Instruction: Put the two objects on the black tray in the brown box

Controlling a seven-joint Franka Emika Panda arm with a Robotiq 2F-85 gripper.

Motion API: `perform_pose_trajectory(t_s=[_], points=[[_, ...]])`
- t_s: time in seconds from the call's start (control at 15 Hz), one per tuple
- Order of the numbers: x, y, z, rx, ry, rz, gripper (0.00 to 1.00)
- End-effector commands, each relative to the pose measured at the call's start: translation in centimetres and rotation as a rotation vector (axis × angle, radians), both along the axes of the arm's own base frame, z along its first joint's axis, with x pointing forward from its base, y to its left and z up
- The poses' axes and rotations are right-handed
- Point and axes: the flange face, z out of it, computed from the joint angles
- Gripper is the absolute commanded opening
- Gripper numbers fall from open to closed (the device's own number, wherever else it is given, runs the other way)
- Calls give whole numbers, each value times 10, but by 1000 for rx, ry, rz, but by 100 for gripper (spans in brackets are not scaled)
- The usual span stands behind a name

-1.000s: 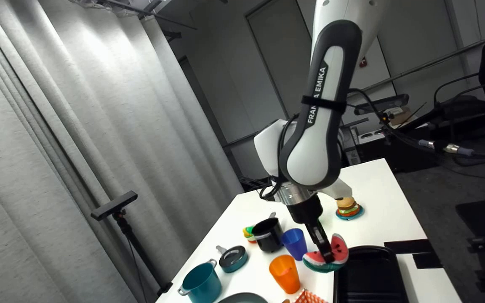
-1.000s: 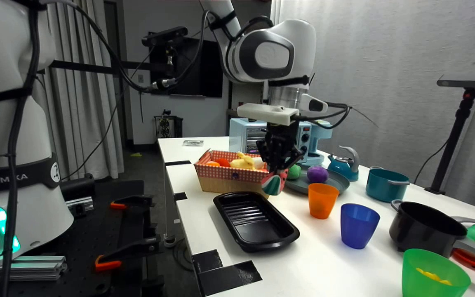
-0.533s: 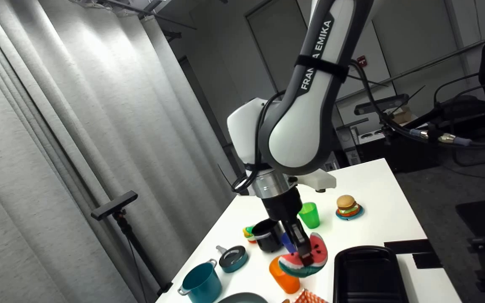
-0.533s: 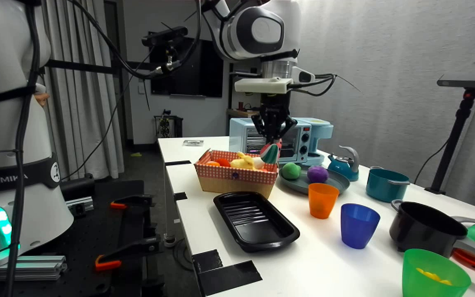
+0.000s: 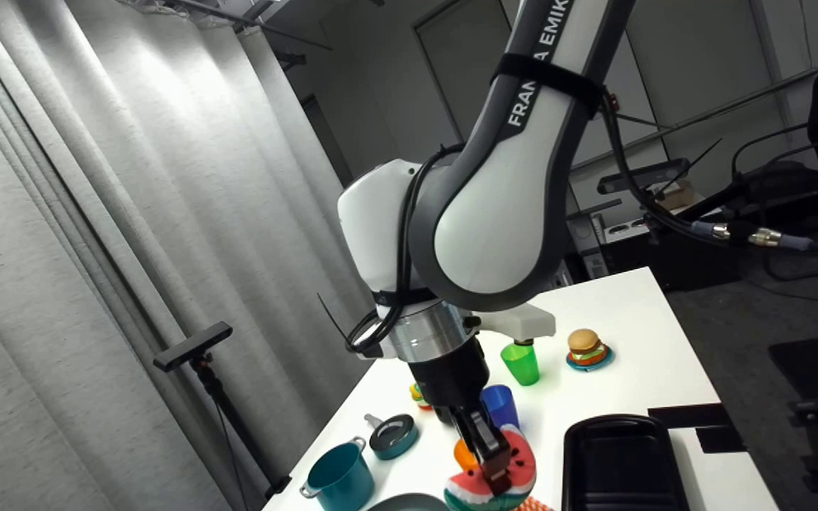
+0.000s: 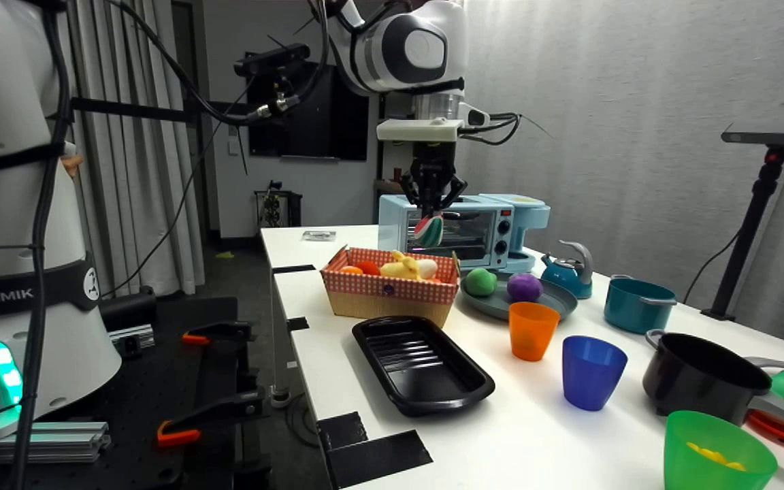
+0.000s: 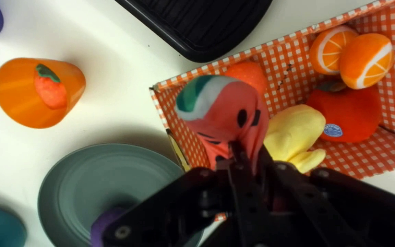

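Melon [image 6: 429,231] abv box rim [image 6: 412,288], gap btwn

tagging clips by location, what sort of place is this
Most likely a robotics lab: a robot arm reaches over a white table, a camera-like bar sits on a pole at the table's edge, and the watermelon slice the arm holds looks like a soft toy.

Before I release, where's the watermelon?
In the wrist view, the watermelon, held by the gripper, shows over the left end of the box, right of the orange cup.
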Motion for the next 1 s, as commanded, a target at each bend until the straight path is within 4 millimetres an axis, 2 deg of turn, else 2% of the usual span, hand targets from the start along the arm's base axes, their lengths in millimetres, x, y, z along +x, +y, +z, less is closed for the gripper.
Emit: perform_pose_trajectory(t_s=[0.0, 0.4, 0.93], points=[[1, 18, 1, 4, 21, 33, 2], [-5, 30, -12, 5, 45, 55, 2], [-8, 28, -26, 1, 79, 55, 2]])
